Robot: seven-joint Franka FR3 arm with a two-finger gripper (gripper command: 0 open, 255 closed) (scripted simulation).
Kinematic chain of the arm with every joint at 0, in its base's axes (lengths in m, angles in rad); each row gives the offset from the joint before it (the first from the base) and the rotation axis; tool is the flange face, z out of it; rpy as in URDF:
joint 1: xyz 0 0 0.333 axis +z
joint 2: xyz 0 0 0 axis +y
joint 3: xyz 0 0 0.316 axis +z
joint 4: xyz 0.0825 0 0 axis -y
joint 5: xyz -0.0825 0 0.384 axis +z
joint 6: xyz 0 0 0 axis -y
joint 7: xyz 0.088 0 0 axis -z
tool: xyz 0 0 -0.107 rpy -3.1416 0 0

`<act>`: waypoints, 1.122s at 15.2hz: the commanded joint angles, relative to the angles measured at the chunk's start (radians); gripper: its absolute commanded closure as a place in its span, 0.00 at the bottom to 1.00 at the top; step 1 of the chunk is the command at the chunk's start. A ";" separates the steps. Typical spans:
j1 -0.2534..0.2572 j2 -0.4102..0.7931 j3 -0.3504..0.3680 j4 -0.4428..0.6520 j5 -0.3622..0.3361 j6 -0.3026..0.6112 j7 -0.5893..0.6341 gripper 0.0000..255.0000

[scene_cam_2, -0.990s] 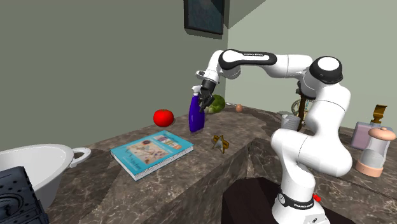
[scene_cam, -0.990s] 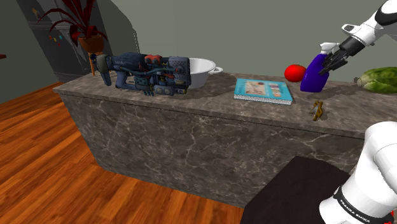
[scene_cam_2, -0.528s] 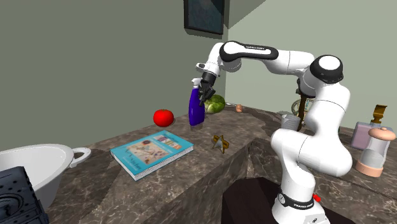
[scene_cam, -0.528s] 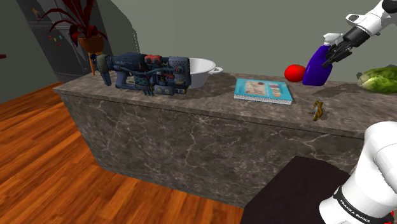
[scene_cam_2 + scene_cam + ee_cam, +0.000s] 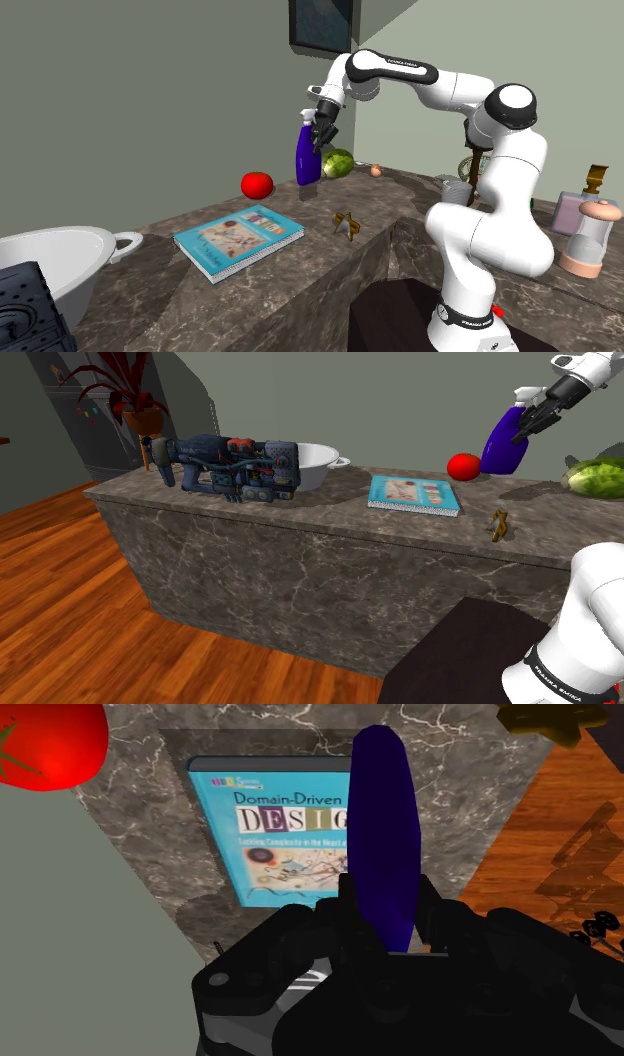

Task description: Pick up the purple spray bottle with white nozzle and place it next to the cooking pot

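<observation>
The purple spray bottle (image 5: 502, 444) with its white nozzle hangs in the air above the counter's far end, tilted, beside the red tomato (image 5: 462, 466). My black gripper (image 5: 535, 422) is shut on the bottle's upper part. From the second exterior view the bottle (image 5: 308, 155) hangs under the gripper (image 5: 322, 135), off the counter. In the wrist view the purple body (image 5: 385, 834) stands clasped between both fingers (image 5: 428, 902). The white cooking pot (image 5: 318, 464) sits far off toward the shoulder view's left, behind a dark toy blaster (image 5: 225, 467).
A blue book (image 5: 413, 494) lies flat on the marble counter (image 5: 300, 542) between pot and bottle. A small brass figure (image 5: 499, 525) stands near the counter's front edge. A green lettuce (image 5: 598, 476) rests at the far right. The wood floor lies in front of the counter.
The arm has lifted the bottle from just above the counter to a little higher, beside the tomato, and the bottle has tilted. Nothing else has moved but the lettuce, which has rolled a little.
</observation>
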 commanded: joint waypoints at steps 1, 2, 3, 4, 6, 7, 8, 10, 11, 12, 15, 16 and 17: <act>0.006 0.006 0.005 0.030 0.006 -0.024 0.004 1.00; 0.010 0.011 0.007 0.045 0.010 -0.035 0.006 1.00; 0.015 0.015 0.009 0.061 0.013 -0.047 0.009 1.00; 0.020 0.020 0.010 0.077 0.016 -0.058 0.011 1.00; 0.031 0.030 0.012 0.110 0.023 -0.081 0.016 1.00; 0.036 0.035 0.012 0.127 0.027 -0.092 0.018 1.00; 0.042 0.040 0.012 0.144 0.030 -0.104 0.021 1.00; 0.055 0.051 0.011 0.179 0.037 -0.127 0.025 1.00; 0.062 0.057 0.010 0.197 0.040 -0.139 0.027 1.00; 0.069 0.063 0.009 0.216 0.043 -0.151 0.029 1.00; 0.093 0.081 0.002 0.274 0.054 -0.188 0.036 1.00; 0.101 0.087 -0.001 0.294 0.057 -0.200 0.038 1.00; 0.111 0.094 -0.004 0.315 0.060 -0.213 0.040 1.00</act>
